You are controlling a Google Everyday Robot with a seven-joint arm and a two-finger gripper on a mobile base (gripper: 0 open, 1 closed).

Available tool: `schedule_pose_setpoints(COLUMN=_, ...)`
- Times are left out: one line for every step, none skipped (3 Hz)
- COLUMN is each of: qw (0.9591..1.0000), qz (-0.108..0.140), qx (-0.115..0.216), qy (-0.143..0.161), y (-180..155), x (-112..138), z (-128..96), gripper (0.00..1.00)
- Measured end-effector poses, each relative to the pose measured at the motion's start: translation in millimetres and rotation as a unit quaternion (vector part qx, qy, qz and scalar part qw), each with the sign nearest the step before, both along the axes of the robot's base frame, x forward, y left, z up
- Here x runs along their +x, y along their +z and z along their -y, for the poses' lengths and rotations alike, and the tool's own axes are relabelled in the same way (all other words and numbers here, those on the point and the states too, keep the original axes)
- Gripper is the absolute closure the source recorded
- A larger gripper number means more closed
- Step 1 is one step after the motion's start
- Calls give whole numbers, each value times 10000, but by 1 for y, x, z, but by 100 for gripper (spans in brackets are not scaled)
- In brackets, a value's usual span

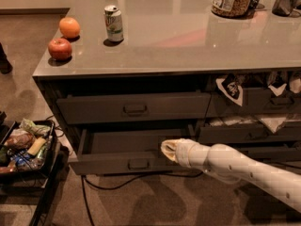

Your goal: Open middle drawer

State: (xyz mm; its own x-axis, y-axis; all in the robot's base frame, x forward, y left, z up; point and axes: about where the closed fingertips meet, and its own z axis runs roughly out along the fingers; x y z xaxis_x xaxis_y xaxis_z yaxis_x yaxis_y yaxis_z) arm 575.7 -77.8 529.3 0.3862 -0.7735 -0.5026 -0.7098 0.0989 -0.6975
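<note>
Wide dark grey metal middle drawer sat partly out. Cream gripper was over its front lip, probably for pulling. Couldn't tell its grip state.

Grey counter, brn carpet, dim rm.

The gripper hangs over the middle drawer at its right end — the can stands on the bench, up-left.

Raised camera looks down at counter front, pincer low centre.
</note>
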Motion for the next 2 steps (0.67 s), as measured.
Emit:
schedule_pose_setpoints(qw=9999, qz=-38, qx=-93, qy=-7, y=-6, x=20, z=3, gripper=100)
schedule_pose_setpoints(qw=9998, qz=-81, qx=-159, qy=-15, y=-13, x=35, z=6, gripper=100)
